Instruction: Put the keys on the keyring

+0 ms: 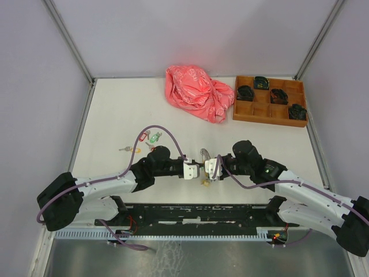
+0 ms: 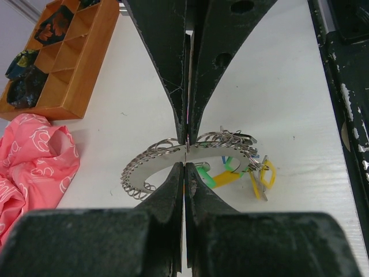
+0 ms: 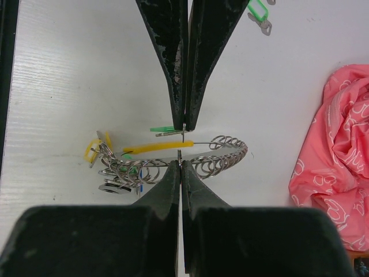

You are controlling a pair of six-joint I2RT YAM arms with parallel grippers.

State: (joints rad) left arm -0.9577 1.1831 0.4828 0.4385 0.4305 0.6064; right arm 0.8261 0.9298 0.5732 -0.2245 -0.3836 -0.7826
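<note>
Two grippers meet at the middle of the white table, near its front edge, and both pinch the same thing. The left gripper has its fingers pressed fully together on the thin metal of the keyring, and the right gripper is clamped just as tightly on the ring from the opposite side, so the two grips sit just beside each other. The keyring is a round loop of small silvery coils; in the overhead view it stands up between the two sets of fingers rather than lying flat. A yellow band runs along one section next to the right gripper's hold. Several keys with green and yellow tags hang bunched on the part of the loop nearest the arms' bases, their tags hanging above the table. A few more keys lie loose on the table to the left and farther back, well apart from the ring, among them one with a red tag and one with a green tag. At the far side a crumpled pink plastic bag lies just beside a wooden compartment tray, several of whose cells hold black bundles.
</note>
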